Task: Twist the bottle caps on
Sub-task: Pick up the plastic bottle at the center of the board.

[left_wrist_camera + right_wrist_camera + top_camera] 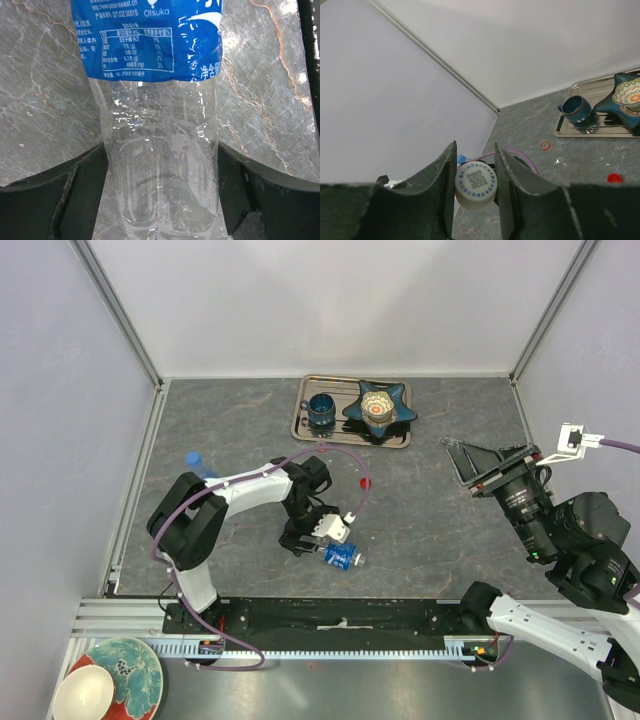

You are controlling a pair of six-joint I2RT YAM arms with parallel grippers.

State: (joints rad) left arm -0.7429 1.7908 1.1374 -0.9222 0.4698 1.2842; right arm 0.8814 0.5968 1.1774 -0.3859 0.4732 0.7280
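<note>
Two grippers split the work: the right gripper (474,150), high above the tabletop (430,530), is clamped on the white cap (476,187) with its printed top turned inward, so the open side should face outward, ready for a neck. The bottle (340,556) lies flat on the tabletop before the left arm (250,485), long axis roughly left to right, clear base toward the left gripper (161,150), neck seemingly toward the right arm (560,530). Those jaws straddle the base spread wide, but whether they squeeze it I cannot tell.
</note>
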